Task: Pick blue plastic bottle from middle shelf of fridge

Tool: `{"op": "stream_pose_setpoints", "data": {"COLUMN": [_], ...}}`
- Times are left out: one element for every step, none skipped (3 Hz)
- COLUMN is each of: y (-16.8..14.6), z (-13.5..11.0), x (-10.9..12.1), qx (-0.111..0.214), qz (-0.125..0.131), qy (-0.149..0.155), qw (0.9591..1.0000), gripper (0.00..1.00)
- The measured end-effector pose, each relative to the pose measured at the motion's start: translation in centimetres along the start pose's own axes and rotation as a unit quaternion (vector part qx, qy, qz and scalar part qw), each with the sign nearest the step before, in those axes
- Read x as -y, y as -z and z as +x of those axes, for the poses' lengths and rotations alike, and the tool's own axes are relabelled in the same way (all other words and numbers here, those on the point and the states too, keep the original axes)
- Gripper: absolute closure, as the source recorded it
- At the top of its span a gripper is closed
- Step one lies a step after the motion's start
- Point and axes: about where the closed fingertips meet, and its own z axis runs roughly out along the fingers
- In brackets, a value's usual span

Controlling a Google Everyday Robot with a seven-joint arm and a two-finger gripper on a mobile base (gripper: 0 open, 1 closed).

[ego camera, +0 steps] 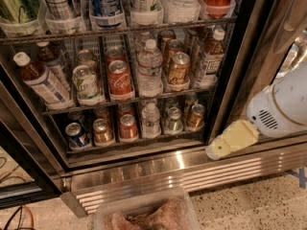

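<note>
I see my tool [225,143] low at the fridge [192,174] front, right side; whether it is open or closed I cannot tell. The bottle [42,80] leans at the middle shelf's [129,101] left end.

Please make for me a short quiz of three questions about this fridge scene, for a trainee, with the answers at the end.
1. True or false: the pincer is inside the fridge, at the middle shelf.
2. Where does the blue plastic bottle stand? A) far left lane of the middle shelf B) centre lane of the middle shelf C) lowest shelf
3. Fill in: on the middle shelf, the thing just right of the red can is a clear ____.

Key
1. False: it hangs outside, low on the right, near the base grille.
2. A
3. water bottle
</note>
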Motion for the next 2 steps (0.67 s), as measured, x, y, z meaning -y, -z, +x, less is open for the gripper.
{"op": "stream_pose_setpoints", "data": {"y": [-2.7, -3.8], "z": [-0.6, -1.1], "x": [0.0, 0.1], "qx": [0.015, 0.012], "qz": [-0.001, -0.016], "qy": [-0.085, -0.133], "qw": [0.9963, 0.9909], "gripper": [0.0, 0.0]}}
